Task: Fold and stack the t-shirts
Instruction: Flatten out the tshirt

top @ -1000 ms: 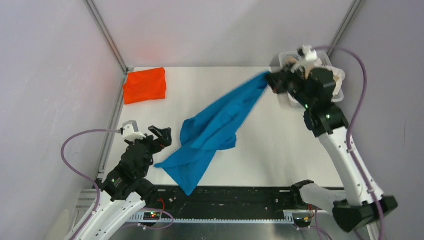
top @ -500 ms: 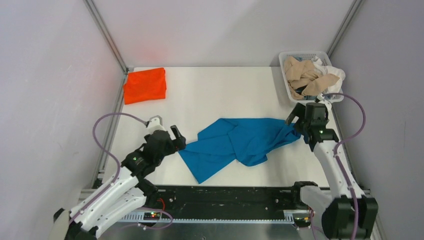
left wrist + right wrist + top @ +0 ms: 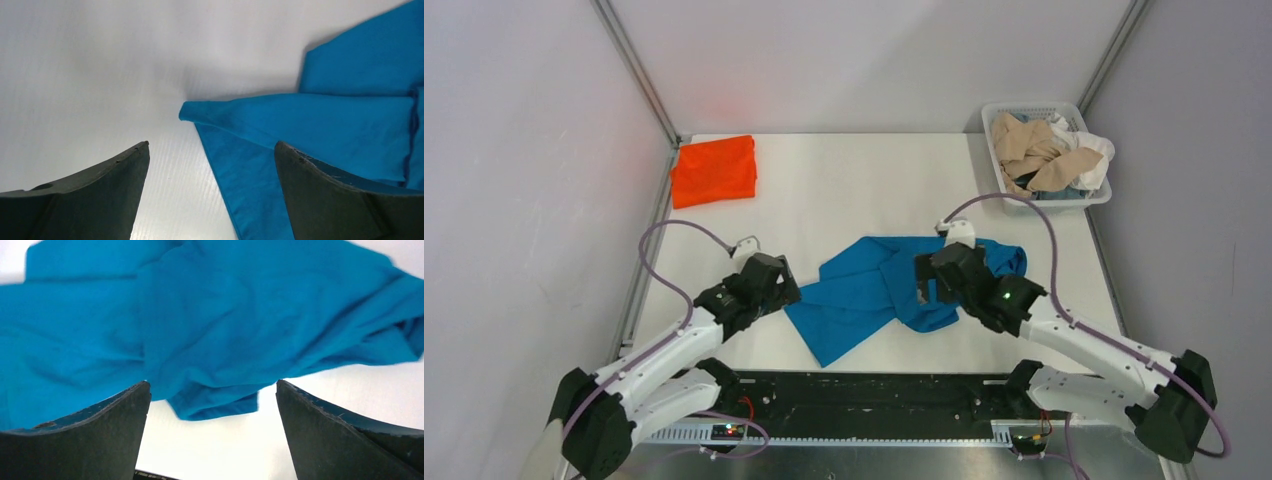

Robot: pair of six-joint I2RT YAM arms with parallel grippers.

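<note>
From above, the blue shirt [image 3: 864, 290] lies crumpled near the middle of the table [image 3: 844, 190]. The folded orange shirt [image 3: 714, 170] lies far left. A beige shirt [image 3: 1029, 150] and a white shirt [image 3: 1096, 150] fill the far-right basket [image 3: 1034, 107]. The left gripper [image 3: 774, 285] is at the blue shirt's left tip and the right gripper [image 3: 921, 280] is over its right half.

Left wrist: the fingers [image 3: 90, 195] are spread, with the shirt's tip beyond the gap.

Right wrist: the fingers [image 3: 85, 435] are spread over rumpled cloth.

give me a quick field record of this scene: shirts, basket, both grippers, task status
blue t-shirt: crumpled, unfolded, middle of the table
orange t-shirt: folded, far left corner
basket: far right corner, holds beige t-shirt and white t-shirt, both bunched
left gripper: open, at the blue t-shirt's left edge
right gripper: open, over the blue t-shirt's right part, holding nothing
task status: one shirt folded, no stack yet
</note>
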